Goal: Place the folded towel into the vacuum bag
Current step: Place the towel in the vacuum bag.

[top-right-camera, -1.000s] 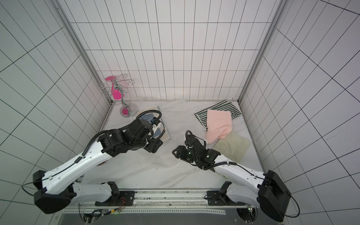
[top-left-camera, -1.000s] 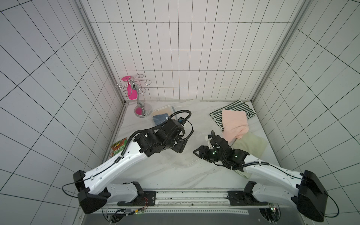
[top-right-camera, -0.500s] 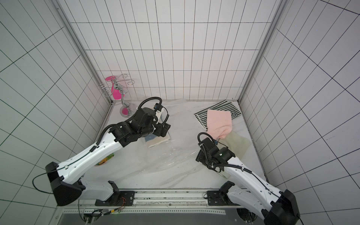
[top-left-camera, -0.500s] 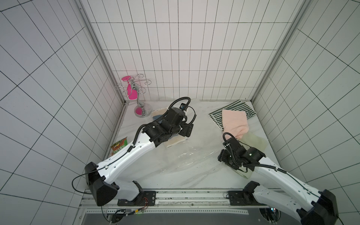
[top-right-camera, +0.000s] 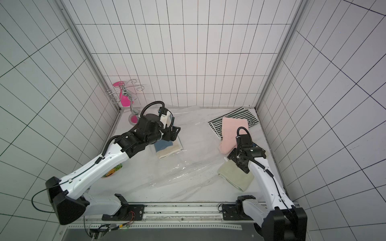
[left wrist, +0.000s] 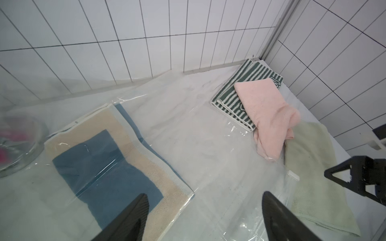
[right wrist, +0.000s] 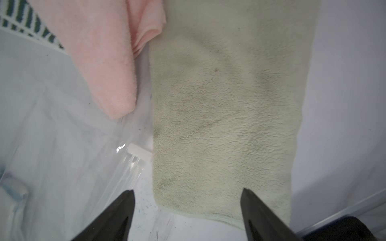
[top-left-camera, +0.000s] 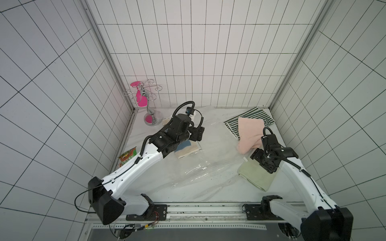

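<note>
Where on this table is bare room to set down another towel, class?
Bare table runs along the front, between the vacuum bag and the rail. Crowded: the right side, with striped towel, pink towel and green towel bunched together; the bag covers the middle.

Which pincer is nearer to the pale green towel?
Right. The right pincer hangs open over the pale green towel; the left pincer is away from it, above the blue and beige towel inside the clear bag.
</note>
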`<state>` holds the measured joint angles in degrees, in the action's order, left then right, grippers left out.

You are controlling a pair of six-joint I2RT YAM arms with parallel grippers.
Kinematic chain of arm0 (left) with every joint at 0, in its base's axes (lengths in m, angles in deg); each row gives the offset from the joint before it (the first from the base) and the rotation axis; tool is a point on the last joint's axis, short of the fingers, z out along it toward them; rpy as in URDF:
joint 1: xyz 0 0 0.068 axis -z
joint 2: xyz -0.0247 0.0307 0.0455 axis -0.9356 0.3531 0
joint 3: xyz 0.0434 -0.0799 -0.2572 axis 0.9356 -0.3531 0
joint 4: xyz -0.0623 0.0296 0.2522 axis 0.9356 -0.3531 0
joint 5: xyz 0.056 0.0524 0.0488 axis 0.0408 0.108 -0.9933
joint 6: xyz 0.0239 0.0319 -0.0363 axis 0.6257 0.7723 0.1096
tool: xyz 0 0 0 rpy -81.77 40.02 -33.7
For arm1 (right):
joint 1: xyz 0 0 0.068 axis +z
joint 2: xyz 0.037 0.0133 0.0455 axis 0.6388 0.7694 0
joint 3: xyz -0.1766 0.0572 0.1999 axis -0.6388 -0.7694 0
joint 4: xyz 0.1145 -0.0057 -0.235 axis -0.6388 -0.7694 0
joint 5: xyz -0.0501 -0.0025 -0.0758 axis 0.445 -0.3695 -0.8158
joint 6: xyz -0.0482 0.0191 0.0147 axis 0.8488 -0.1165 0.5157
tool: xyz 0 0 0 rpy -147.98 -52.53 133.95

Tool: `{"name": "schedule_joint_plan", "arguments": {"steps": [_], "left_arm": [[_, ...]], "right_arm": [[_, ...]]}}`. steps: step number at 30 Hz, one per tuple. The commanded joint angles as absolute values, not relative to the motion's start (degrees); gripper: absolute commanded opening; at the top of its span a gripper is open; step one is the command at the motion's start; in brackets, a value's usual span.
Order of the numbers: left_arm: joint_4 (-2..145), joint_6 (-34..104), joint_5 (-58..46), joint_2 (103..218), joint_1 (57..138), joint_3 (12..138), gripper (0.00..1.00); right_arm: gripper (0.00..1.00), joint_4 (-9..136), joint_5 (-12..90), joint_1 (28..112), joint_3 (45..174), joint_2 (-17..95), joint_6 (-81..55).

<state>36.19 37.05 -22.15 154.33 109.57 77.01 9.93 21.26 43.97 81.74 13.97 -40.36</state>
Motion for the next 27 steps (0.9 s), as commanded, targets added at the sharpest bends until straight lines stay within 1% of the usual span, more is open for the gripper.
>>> {"name": "schedule_joint_plan", "arguments": {"steps": [1,3,6,10,13,14,16,17,19,21,24,27], "left_arm": [[36.8,37.7,-17.6,155.5,110.8,76.9,0.85],[36.9,38.5,-18.0,155.6,112.0,76.7,0.85],[37.8,37.6,-16.6,156.6,112.9,76.4,0.85],[38.2,37.1,-14.6,157.9,113.6,76.8,0.84],[39.0,37.3,-13.8,158.6,113.7,76.5,0.82],[38.8,37.4,-13.8,158.8,113.6,76.7,0.82],[38.4,37.5,-14.1,159.1,113.6,76.6,0.81],[38.4,37.6,-14.3,159.2,113.6,76.3,0.81],[38.4,37.8,-15.0,159.3,113.6,75.9,0.81],[37.9,37.9,-15.2,159.6,113.5,76.1,0.81],[38.0,38.1,-15.3,158.7,113.5,75.9,0.81],[38.1,38.4,-15.6,157.8,113.1,75.1,0.81]], "right_arm": [[0.99,10.0,15.5,40.0,83.2,17.4,-38.3],[0.99,11.9,17.8,35.6,82.3,19.1,-38.1],[0.98,18.4,20.9,31.4,79.9,19.4,-38.8],[0.99,19.9,19.7,28.4,81.8,23.6,-37.2],[0.99,22.2,22.7,25.7,82.2,26.6,-37.3],[0.97,22.4,23.2,25.4,82.1,27.1,-37.3],[0.87,21.6,24.3,26.6,83.6,26.5,-36.5],[0.84,22.2,23.4,28.8,84.1,25.6,-36.0],[0.79,21.8,17.5,34.3,87.1,25.4,-35.2],[0.80,18.3,16.0,35.4,90.1,27.6,-35.2],[0.89,18.6,18.0,32.2,88.6,29.3,-35.6],[0.92,19.0,19.9,32.0,87.7,30.2,-34.8]]}}
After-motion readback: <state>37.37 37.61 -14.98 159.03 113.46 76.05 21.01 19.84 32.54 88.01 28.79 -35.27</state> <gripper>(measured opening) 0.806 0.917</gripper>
